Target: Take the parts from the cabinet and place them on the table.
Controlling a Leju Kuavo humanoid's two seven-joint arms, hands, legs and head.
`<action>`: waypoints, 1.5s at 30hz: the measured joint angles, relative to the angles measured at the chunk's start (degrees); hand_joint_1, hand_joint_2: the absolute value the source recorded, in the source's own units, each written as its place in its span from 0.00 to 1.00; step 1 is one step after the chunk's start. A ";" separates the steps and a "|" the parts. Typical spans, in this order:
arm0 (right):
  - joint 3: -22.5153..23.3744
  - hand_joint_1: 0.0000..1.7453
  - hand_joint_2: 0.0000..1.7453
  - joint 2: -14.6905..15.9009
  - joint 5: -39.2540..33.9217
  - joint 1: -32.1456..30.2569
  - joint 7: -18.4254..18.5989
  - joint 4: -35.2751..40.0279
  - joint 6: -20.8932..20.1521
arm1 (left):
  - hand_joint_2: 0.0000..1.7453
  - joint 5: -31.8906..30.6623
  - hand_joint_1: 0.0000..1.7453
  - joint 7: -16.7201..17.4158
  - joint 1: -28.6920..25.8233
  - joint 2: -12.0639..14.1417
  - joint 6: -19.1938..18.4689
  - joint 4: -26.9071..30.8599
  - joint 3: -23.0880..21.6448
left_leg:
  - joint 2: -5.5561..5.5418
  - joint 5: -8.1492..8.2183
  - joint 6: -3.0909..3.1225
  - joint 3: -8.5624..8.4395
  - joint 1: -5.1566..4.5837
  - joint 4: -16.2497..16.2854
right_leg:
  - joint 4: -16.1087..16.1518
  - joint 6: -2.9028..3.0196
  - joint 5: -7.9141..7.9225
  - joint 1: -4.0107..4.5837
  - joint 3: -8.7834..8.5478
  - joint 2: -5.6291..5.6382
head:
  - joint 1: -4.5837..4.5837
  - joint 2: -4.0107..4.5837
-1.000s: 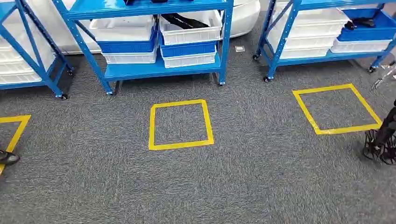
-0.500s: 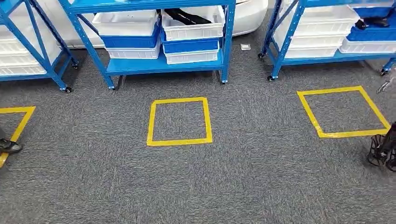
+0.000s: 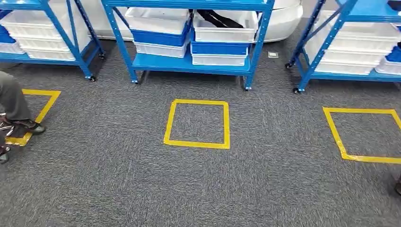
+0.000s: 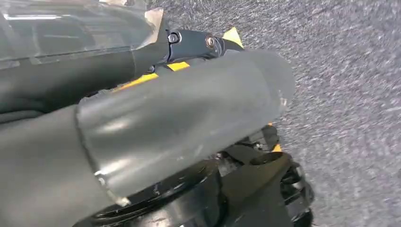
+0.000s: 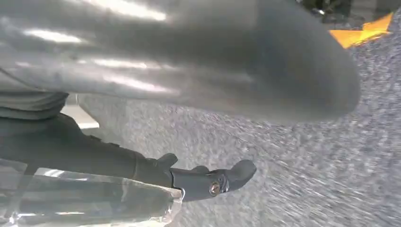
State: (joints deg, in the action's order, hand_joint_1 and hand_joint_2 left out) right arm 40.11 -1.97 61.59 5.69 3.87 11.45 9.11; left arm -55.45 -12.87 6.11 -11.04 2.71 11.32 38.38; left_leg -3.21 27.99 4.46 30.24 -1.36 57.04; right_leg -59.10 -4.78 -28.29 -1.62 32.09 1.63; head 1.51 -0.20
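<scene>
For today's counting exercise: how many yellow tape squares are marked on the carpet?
3. One square sits centred before the middle blue rack. One is at the right, cut by the frame. One is at the left, partly hidden by a person's leg.

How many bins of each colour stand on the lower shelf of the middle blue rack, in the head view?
White bins: 4
Blue bins: 2
Total: 6
</scene>
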 joint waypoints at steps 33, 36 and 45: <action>0.33 0.00 0.00 0.20 1.14 -0.11 -0.04 -0.02 -0.59 | 0.00 -1.46 0.00 -1.62 0.69 0.09 -0.04 0.00 0.26 | 1.77 0.55 -0.78 0.27 -0.72 0.11 | 1.53 4.01 0.68 2.03 -0.33 -1.65 | 0.52 0.00; 0.63 0.00 0.00 -0.24 1.25 -0.16 -0.15 -0.02 -0.59 | 0.00 -1.55 0.00 -1.64 0.69 0.42 0.33 0.09 0.26 | 1.84 1.23 -1.54 0.32 -0.56 0.60 | 2.30 4.72 1.02 0.80 -1.06 -1.74 | 0.33 0.00; 0.72 0.00 0.00 -0.44 1.55 -0.32 -0.31 0.00 -0.70 | 0.00 -1.55 0.00 -1.66 0.73 0.57 0.42 0.09 0.83 | 3.43 -1.62 -6.09 5.41 3.45 5.28 | 2.43 3.85 -0.80 -0.90 -3.51 -1.73 | 0.81 0.00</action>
State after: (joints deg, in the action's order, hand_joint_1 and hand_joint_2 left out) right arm 40.83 -2.40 63.14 5.37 3.56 11.45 8.41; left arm -57.00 -14.53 6.84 -10.47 3.13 11.41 39.21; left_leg 0.22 26.37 -1.64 35.64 2.10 62.32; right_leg -56.67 -0.93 -29.09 -2.52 28.58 -0.11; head 2.32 -0.20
